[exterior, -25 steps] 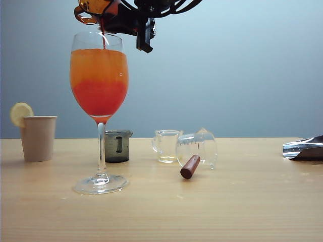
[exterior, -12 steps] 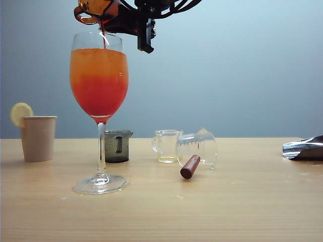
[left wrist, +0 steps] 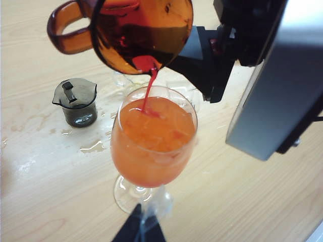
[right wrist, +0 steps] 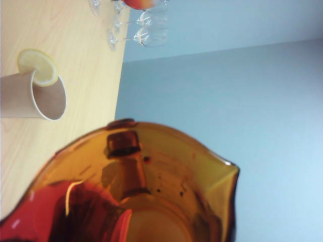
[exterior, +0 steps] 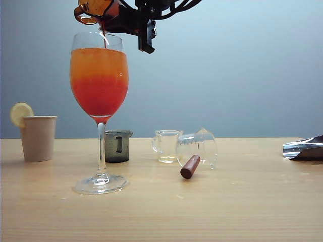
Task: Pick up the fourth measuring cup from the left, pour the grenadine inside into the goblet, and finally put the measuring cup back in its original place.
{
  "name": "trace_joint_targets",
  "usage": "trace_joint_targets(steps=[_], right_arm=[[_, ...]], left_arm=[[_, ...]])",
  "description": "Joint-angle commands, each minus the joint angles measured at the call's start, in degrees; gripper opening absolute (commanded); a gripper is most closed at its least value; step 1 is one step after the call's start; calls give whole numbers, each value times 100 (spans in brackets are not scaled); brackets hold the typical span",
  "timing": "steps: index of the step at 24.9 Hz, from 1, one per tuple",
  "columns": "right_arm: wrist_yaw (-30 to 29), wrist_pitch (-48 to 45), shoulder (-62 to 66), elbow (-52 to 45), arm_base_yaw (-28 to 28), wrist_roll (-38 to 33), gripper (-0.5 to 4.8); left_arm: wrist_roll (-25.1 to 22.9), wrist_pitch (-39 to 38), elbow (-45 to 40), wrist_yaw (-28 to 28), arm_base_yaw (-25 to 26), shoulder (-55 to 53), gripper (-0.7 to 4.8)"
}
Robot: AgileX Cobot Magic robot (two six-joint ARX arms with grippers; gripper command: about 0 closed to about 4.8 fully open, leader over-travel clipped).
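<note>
The amber cup point(exterior: 96, 7) is held tipped over the goblet point(exterior: 99, 80) by the right claw point(exterior: 132, 22), at the top of the ext. view, above and just right of the goblet's rim. The cup sits at the claw's left end, handle point(exterior: 82, 16) pointing away from it, lip down over the bowl. In the left wrist view the cup point(left wrist: 139, 30) is seen pinched by the black fingers point(left wrist: 194, 53) at the side opposite its handle, so the right claw is clamped on the cup; the exact contact line is partly hidden by the cup wall.

A thin stream of grenadine point(left wrist: 147, 91) is seen running from the lip into the goblet point(left wrist: 154, 136), nr. the middle of the opening. In the ext. view the drink is layered: orange on top, red point(exterior: 99, 98) below. Some grenadine point(right wrist: 55, 217) is left inside the cup point(right wrist: 146, 186), pooled at the low side, per the right wrist view.

The goblet stands upright on the desk point(exterior: 242, 201). The left claw point(left wrist: 139, 229) is only glimpsed as a dark tip at the edge of its own view, nr. the goblet's foot; it is pressed together.
</note>
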State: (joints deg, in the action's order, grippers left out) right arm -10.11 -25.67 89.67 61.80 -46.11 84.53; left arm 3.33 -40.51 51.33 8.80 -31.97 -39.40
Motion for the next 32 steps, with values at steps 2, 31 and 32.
trace_joint_targets(steps=[2,31,32], right_arm=[[-31,-201,-44,50,-9,42,147],[-28,-199,-44,50,-52,1005,147],[-28,-203,-44,50,-55,1025,147]], left_arm=[[13,72,13,24,-2,15,-5],[13,72,13,24,-2,15,-5],[13,72,13,24,-2,15,-5]])
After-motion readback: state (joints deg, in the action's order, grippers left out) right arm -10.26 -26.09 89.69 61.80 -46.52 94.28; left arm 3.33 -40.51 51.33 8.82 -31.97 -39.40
